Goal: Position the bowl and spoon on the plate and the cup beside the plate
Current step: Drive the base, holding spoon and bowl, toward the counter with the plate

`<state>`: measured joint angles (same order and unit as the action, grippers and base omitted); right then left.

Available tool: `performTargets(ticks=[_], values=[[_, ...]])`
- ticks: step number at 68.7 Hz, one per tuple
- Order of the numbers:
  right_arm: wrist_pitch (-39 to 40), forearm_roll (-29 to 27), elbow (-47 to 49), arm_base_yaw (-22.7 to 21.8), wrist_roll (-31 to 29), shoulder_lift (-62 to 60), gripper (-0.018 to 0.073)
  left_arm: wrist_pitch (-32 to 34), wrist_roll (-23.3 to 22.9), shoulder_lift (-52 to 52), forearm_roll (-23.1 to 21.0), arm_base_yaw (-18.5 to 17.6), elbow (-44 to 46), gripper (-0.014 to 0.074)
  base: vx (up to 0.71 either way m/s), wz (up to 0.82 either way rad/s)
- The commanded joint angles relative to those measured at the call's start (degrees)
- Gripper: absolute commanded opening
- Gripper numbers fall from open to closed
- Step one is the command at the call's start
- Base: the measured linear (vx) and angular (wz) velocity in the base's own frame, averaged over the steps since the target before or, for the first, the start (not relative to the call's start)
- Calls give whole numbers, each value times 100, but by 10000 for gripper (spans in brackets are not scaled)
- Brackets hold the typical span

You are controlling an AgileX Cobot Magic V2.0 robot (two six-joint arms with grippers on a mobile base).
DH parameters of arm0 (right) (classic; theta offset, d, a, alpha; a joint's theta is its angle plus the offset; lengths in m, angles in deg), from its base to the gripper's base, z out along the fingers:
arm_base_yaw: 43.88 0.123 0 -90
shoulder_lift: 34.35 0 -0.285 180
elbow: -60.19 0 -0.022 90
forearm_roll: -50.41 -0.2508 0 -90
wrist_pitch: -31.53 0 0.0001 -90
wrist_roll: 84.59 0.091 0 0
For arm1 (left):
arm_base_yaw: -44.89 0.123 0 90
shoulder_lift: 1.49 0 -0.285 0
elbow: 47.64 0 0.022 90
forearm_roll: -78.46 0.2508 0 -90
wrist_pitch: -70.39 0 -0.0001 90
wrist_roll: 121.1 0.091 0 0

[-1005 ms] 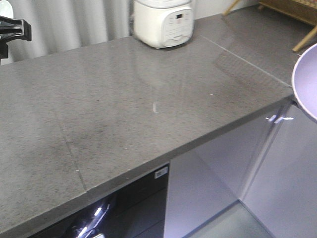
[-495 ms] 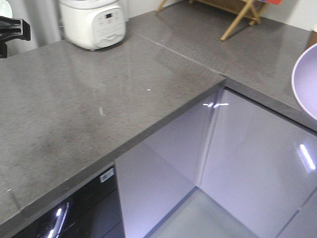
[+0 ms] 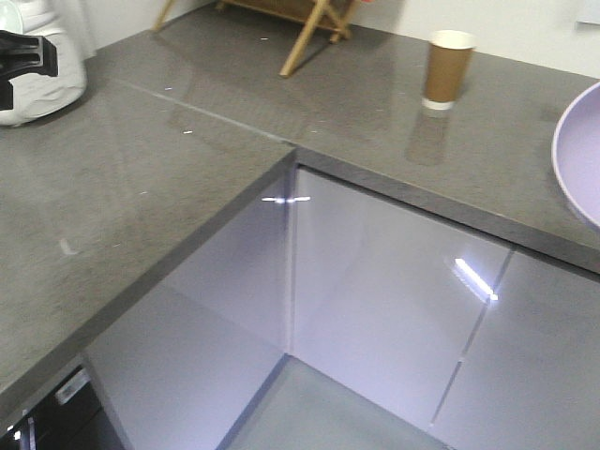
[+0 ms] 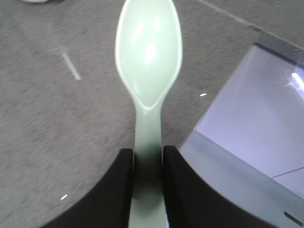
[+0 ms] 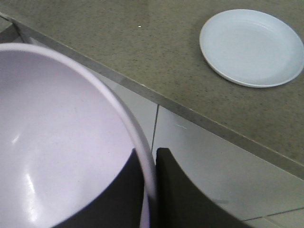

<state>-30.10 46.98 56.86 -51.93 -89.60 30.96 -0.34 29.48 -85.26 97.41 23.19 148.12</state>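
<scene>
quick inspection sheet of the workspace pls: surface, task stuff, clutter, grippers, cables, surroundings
surface: grey speckled counter, L-shaped, glossy
bowl: off the counter, rim pinched by the right gripper
spoon: off the counter, handle clamped by the left gripper, head pointing away
plate: flat on the counter, nothing on it
cup: upright on the counter near the wall
clutter: white cooker at the left; wooden frame at the back
grippers: left gripper shut on spoon; right gripper shut on bowl
cables: nothing seen
surroundings: glossy cabinet doors under the counter
</scene>
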Motion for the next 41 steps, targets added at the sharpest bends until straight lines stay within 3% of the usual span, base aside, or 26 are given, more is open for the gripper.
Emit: performTargets(ticks=[1,41], values=[[362,16,152,-18,-39,-58,-6,270,1,152,124,-19,124,-6,9,-52],[362,16,152,-18,-39,-58,-6,270,1,152,124,-19,124,-6,11,-53]])
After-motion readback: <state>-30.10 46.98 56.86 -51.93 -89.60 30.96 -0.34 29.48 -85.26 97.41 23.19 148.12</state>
